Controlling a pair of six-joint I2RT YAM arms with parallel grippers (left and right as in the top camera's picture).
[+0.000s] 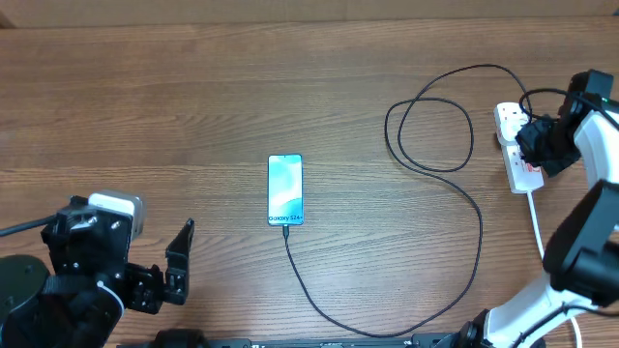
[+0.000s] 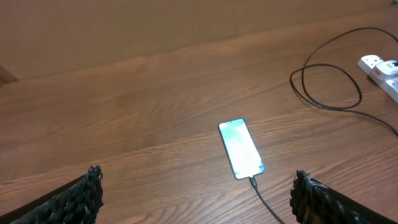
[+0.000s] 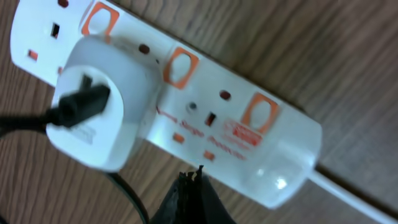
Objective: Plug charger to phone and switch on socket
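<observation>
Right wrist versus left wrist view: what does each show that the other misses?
Only right wrist: the orange-framed switches on the white elongated power strip, and the shut right gripper at its edge. Only left wrist: the slim lit-screen smartphone, thin black cable at its end, and the open left gripper. Both: that strip, the cable, the wooden table.

Lit phone [image 1: 285,189] lies flat, charger [image 1: 480,227] attached, cable looping to socket [image 1: 523,180].

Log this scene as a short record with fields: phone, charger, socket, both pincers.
phone: flat on table, screen lit
charger: tip at phone's near end, appears plugged in; other end in white adapter
socket: white strip, adapter plugged in
left pincer: open, holding nothing, short of phone
right pincer: shut, tip at socket's edge
</observation>
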